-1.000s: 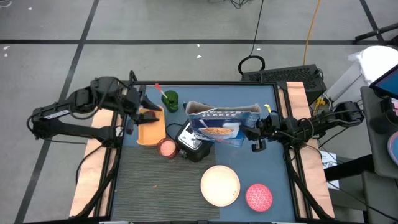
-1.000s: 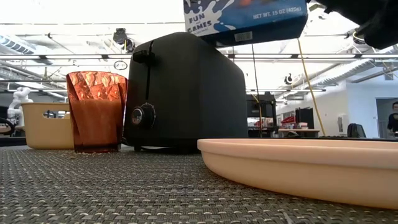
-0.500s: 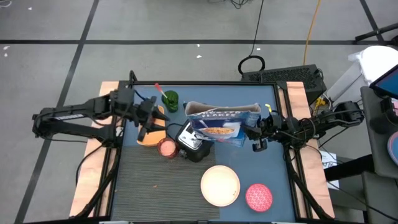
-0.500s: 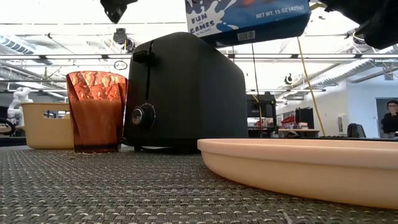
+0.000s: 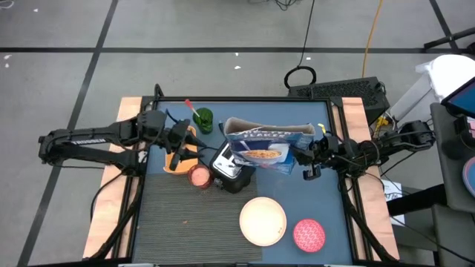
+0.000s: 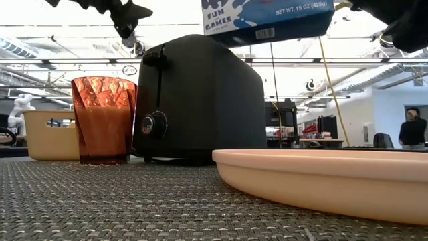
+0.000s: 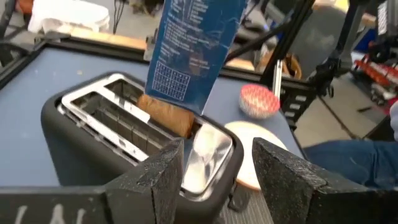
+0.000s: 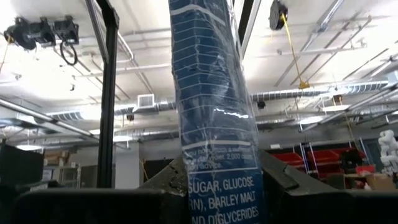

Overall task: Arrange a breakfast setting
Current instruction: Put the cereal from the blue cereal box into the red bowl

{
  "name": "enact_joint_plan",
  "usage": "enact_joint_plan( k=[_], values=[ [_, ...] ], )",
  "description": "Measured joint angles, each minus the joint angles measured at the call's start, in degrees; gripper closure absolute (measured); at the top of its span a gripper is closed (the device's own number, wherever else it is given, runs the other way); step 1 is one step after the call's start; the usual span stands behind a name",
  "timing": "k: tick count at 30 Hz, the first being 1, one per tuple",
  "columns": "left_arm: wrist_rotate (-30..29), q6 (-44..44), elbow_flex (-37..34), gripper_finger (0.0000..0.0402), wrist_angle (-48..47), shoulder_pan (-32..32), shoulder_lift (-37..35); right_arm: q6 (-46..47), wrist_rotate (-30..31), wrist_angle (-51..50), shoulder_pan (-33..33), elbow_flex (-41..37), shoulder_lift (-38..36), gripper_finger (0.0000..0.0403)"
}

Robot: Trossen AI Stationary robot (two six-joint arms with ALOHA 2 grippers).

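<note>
The cream plate (image 5: 262, 220) lies bare near the table's front, with the pink bowl (image 5: 309, 233) to its right. The brown toast slice (image 7: 168, 113) stands in a slot of the silver-black toaster (image 5: 228, 167). The red-handled spoon (image 5: 188, 107) stands in a green cup (image 5: 203, 119) at the far edge. My left gripper (image 5: 180, 144) is open and empty above the orange container (image 5: 178, 159), just left of the toaster. My right gripper (image 5: 306, 156) is shut on a blue cereal box (image 5: 263, 144) held over the toaster. My right gripper pinches the cereal box between its two fingers, one on each broad face, with the narrow side panel (image 8: 217, 186) facing the wrist. The fingers come slanting upward from the table's right. The box (image 6: 267, 17) is lifted clear above the toaster, tilted.
A red faceted glass (image 5: 199, 176) stands just left of the toaster. A dark ribbed mat (image 5: 185, 222) covers the near half of the table. People show in the room beyond the table.
My left gripper has come down above the orange container, and now shows at the top of the low view. It stays open. The cereal box stays held above the toaster.
</note>
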Motion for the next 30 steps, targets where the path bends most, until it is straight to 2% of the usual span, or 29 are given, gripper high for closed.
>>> enact_joint_plan(
  k=[13, 22, 25, 30],
  values=[
    [0.0, -1.3, -6.9, 0.0206, 28.0, -2.6, 2.1, -4.0, -0.1, 0.1, 0.0, 0.1, -9.0, 0.0312],
    [0.0, -0.9, -7.3, 0.0205, 50.3, -3.4, 13.5, -6.6, -0.3, 0.2, 0.0, 0.2, -13.9, 0.0315],
    [0.0, 1.7, -7.3, 0.0205, 55.8, -3.4, 17.8, -6.9, -0.4, 0.2, 0.0, 0.2, -14.7, 0.0315],
    [0.0, 4.1, -7.3, 0.0167, 62.5, -3.4, 22.8, -7.0, -1.8, 0.2, 0.0, 0.2, -15.3, 0.0315]
  ],
)
